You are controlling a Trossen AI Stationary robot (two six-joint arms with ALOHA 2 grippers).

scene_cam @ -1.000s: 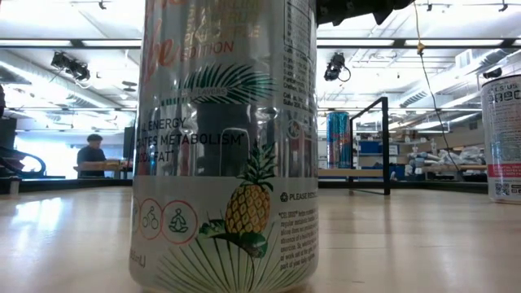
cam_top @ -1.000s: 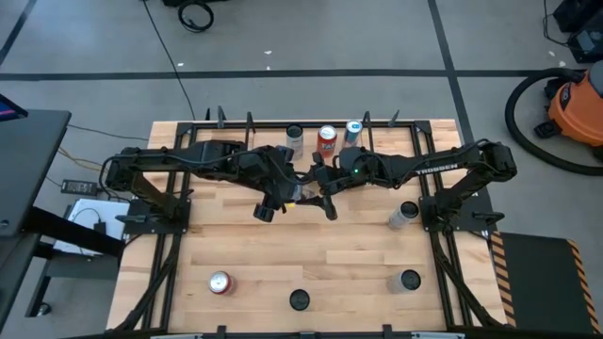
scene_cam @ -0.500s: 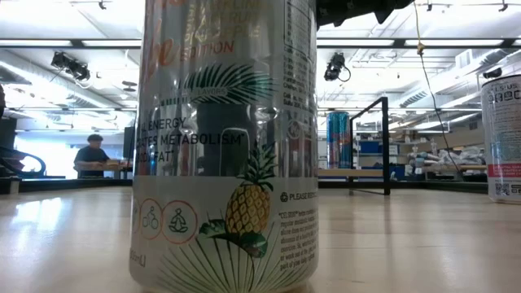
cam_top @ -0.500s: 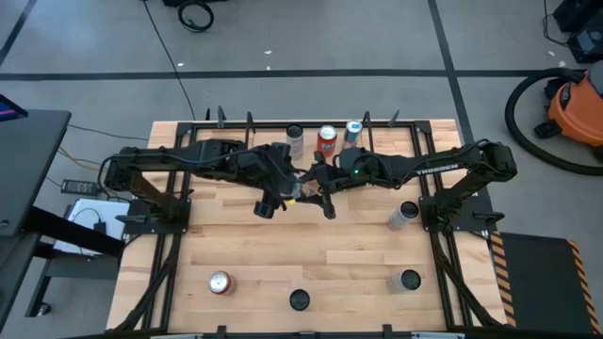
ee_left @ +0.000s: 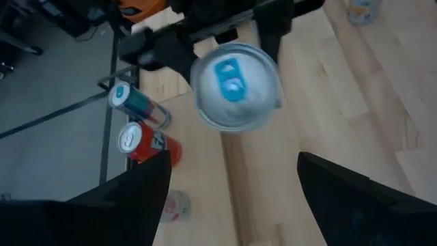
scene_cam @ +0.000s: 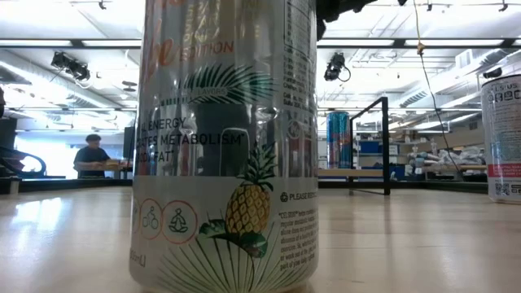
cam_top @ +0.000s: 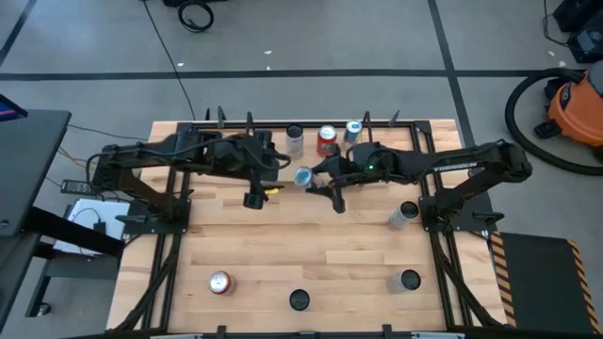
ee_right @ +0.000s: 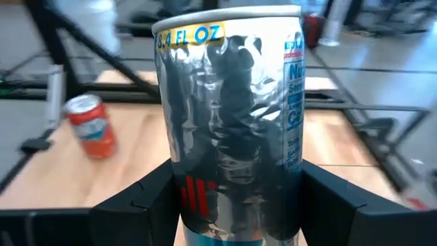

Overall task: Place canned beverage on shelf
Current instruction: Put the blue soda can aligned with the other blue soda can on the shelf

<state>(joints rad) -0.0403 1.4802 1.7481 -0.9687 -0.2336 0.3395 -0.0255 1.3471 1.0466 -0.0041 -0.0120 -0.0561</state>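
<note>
Left gripper (cam_top: pixel 252 199) has let go, now open; right gripper (cam_top: pixel 320 181) clamps slim silver blue-tab can (cam_top: pixel 302 176) nr wood worktop's (cam_top: pixel 283 254) back edge.

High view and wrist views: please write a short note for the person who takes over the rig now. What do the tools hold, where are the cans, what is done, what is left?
Left tool: open, empty, just beside the lifted can.
Right tool: shut on the silver can, held upright above mid-table.
Shelf: at the far edge; three cans stand in a row there.
Four other cans stand on the table's near and right parts.
Done: the can is lifted, in the right tool alone.
Left: carry it to the shelf, set it down, release.
</note>
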